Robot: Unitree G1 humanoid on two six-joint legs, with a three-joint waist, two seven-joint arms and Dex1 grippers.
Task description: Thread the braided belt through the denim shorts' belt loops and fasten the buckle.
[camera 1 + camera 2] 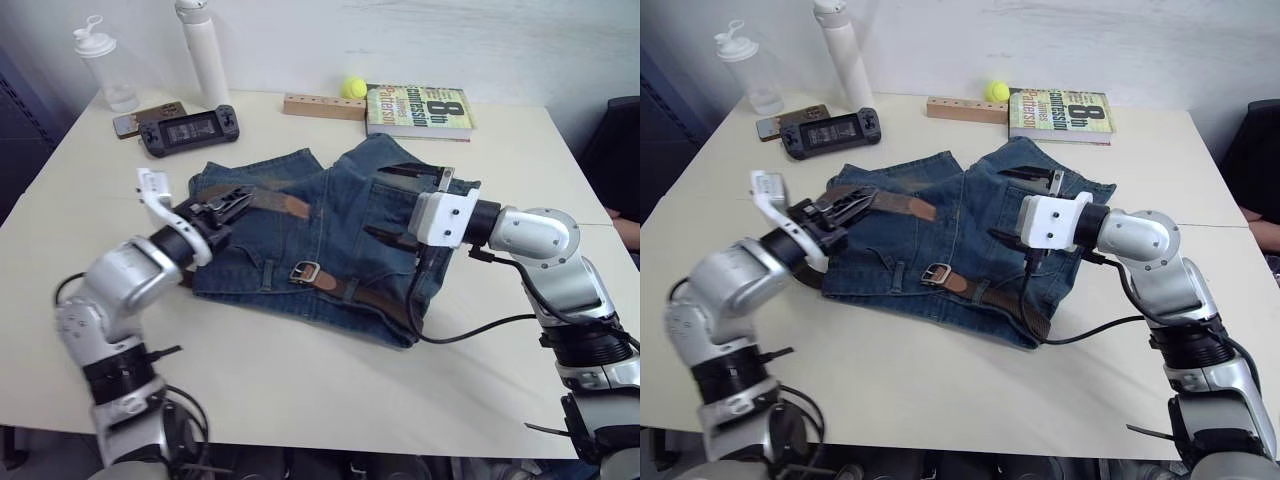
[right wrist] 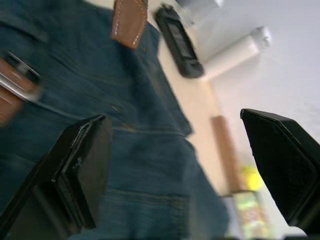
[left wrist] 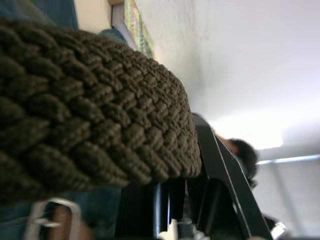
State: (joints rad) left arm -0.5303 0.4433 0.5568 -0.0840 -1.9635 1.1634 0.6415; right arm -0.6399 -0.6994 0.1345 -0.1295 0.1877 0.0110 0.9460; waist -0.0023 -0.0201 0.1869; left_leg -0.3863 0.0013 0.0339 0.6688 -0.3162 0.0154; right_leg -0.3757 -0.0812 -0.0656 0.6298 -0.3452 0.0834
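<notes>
The denim shorts [image 1: 330,235] lie flat on the tabletop [image 1: 300,390], waistband toward the robot, with the braided belt [image 1: 370,298] run along the waistband toward the robot's right. The buckle [image 1: 304,272] rests on the waistband near the middle, joined to a tan leather piece. The belt's other end, with its tan leather tip [image 1: 294,207], crosses the upper left part of the shorts. The left gripper [image 1: 232,203] sits at that end — its jaws are clenched on the braided belt, and the left wrist view has the woven strap [image 3: 90,125] lying right across the fingers. The right gripper [image 1: 408,205] hovers over the right half of the shorts, jaws released and spread wide, with denim visible between them in the right wrist view — nothing is held. At the far edge of the tabletop stand a book [image 1: 420,110], a tennis ball [image 1: 353,87], a wooden block [image 1: 322,106], a handheld game console [image 1: 190,130], a white bottle [image 1: 203,50] and a clear shaker bottle [image 1: 105,65]
</notes>
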